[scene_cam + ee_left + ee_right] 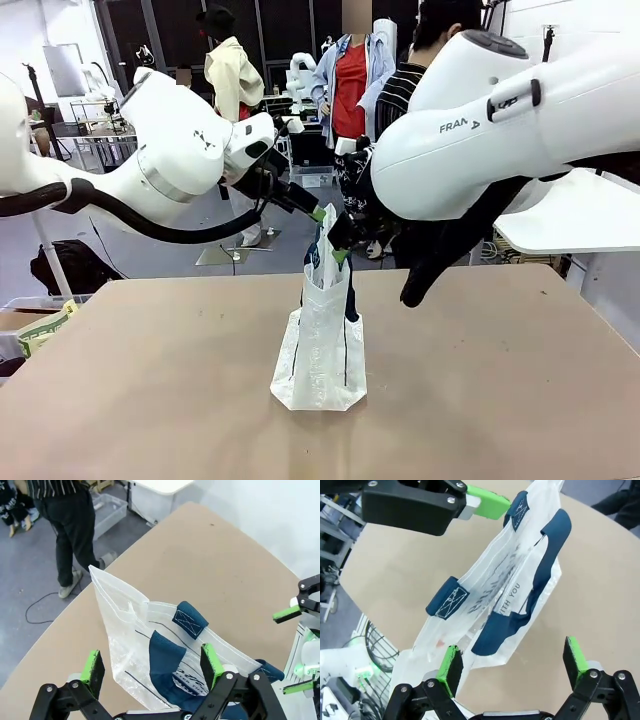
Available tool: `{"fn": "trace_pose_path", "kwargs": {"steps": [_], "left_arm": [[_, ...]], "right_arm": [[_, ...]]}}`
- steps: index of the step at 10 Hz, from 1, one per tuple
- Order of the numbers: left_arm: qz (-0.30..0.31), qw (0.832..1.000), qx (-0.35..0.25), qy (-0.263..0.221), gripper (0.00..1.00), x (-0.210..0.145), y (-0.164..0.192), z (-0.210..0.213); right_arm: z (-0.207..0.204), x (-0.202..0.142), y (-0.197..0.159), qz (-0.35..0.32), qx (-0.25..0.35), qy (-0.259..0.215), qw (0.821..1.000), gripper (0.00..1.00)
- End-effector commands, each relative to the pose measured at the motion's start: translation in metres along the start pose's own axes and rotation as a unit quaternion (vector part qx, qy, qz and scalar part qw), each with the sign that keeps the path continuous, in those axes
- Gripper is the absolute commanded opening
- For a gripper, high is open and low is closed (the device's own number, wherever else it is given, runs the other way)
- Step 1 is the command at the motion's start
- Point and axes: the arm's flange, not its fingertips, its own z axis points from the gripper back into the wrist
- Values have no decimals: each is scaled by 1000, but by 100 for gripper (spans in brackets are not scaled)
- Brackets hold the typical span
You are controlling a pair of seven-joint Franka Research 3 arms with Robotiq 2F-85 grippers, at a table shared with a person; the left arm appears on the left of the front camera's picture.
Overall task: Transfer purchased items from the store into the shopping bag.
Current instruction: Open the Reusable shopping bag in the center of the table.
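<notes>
The shopping bag (322,340) stands upright near the middle of the worktop (150,380), with both arms meeting at its top edge. The left gripper (151,656) hangs over the bag with its fingers spread wide, one green pad on each side of the white plastic, holding nothing. The right gripper (513,661) is spread just as wide at the bag's other side, also empty, with the navy handles (550,535) just beyond its pads. I judge this to be the preparing step: the bag has to be held and its mouth pulled open before any goods go in. The next move calls for each gripper to close on a wall or strap of the thin film and draw it apart without tipping the bag, which looks light and floppy. In the front view the arms cover the bag's mouth, so I cannot tell how far it gapes, and the print on the plastic is only partly readable
</notes>
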Motion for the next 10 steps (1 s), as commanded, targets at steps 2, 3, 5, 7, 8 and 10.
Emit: {"fn": "trace_pose_path", "kwargs": {"steps": [2, 3, 5, 7, 8, 10], "left_arm": [[-13, 999, -31, 17, 100, 1, 2, -18], [-19, 999, -38, 15, 100, 4, -2, -23], [-26, 998, -41, 30, 100, 5, -6, -33], [-15, 998, -35, 58, 100, 0, -4, -41], [-9, 997, -36, 69, 100, -1, -3, -44], [-9, 996, -45, 83, 100, -2, -3, -49]], "right_arm": [[-5, 9, -2, 2, 23, 4, 1000, 100], [-6, 9, -3, 3, 23, 5, 1000, 100], [-11, 11, -5, 0, 26, 5, 1000, 100], [-15, 12, -7, -3, 30, 9, 999, 100], [-15, 12, -7, -4, 31, 11, 999, 100], [-16, 13, -9, -2, 29, 12, 1000, 100]]}}
